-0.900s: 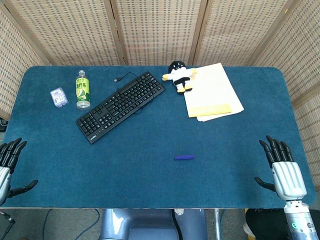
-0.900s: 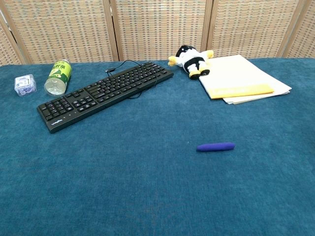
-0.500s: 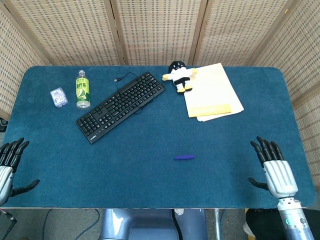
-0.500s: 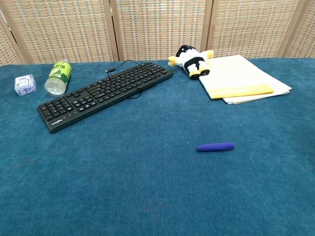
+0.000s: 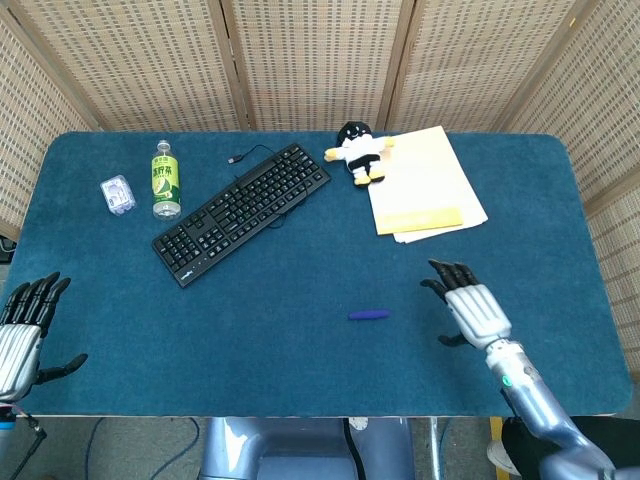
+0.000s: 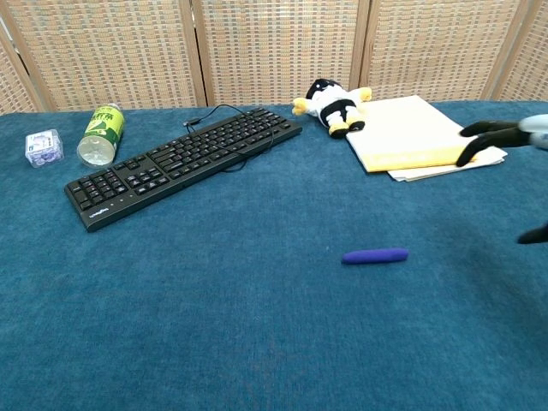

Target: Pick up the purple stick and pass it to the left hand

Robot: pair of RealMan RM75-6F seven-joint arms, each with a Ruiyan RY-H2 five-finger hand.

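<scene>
Blue felt-covered counter (image 5: 300, 280) spans most of both views, w/ woven cane screen panels (image 5: 310, 60) behind its far edge. Black computer keyboard (image 5: 243, 212) lies diagonally at far left-centre, its cable (image 5: 248, 154) curling off the far end. Stack of pale yellow paper sheets (image 5: 425, 185) sits at far right, w/ a yellow strip on its near part. Right robot hand (image 5: 470, 308), silver back and black fingers (image 5: 447, 274), hovers over the counter near right, fingers apart and holding nothing; in chest view it shows only at the right edge (image 6: 514, 137), dark fingertips in front of the paper stack. Left robot hand (image 5: 22, 335) is at the near left corner, by the counter edge, fingers spread, empty; only head view shows it. Small black-and-white plush toy w/ yellow limbs (image 5: 358, 148) lies touching the paper's far left corner. Green-labelled plastic bottle (image 5: 165, 180) lies just left of the keyboard; small clear plastic box (image 5: 117, 193) just left of that. Short purple stick (image 5: 369, 315) lies flat on the counter at near centre, to the left of the right robot hand and apart from it, well apart from the left one.
</scene>
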